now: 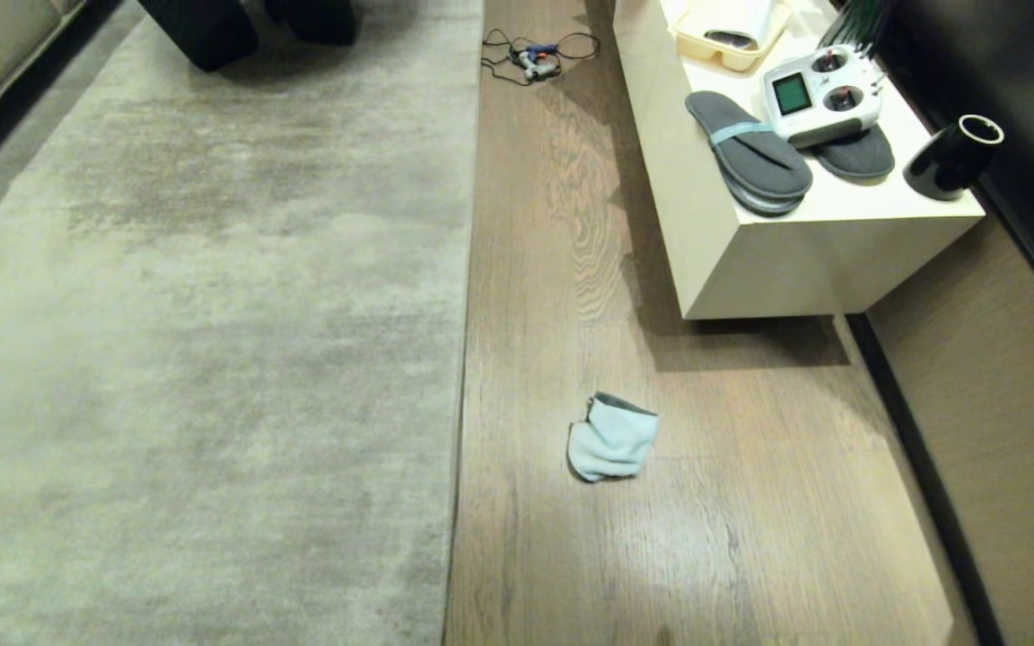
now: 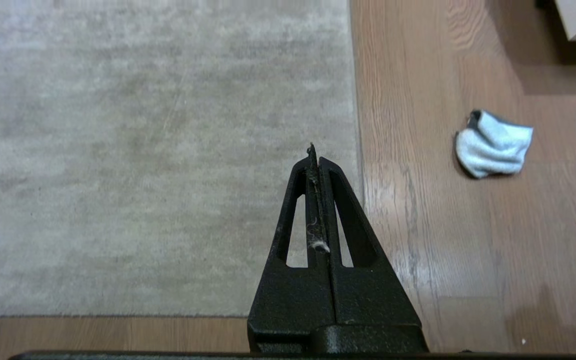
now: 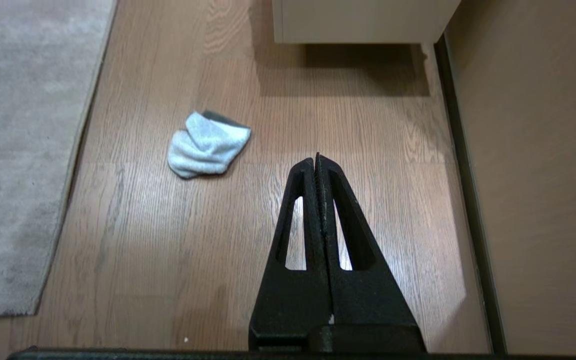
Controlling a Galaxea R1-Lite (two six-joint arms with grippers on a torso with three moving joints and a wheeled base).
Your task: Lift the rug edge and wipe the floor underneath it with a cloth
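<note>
The work at the rug edge is already over. The rug edge (image 1: 466,296) is seen as a straight line running from the upper middle of the head view down to the bottom, a little left of centre, and it lies flat on the floor (image 1: 750,538). The cloth (image 1: 612,438) is found crumpled on the bare planks in the lower middle of that view, near the rug edge but not touching it.

Neither arm is shown in the head view. In the left wrist view the left gripper (image 2: 312,150) is held high above the rug, close to its border, with both fingers pressed together and nothing between them; only a bit of fluff is stuck on the inner side. In the right wrist view the right gripper (image 3: 316,159) is held above the floor, the cloth a little away toward the upper left of that frame, and its fingers are also together and empty.

The step in hand is judged to be the withdrawal after the work. For the next move, the grippers must probably just be kept clear, with the cloth and the rug edge left where they are.

A low cream cabinet (image 1: 777,269) with slippers (image 1: 750,152) and a remote controller (image 1: 822,94) on it stands in the upper right of the head view, well apart from the work.
</note>
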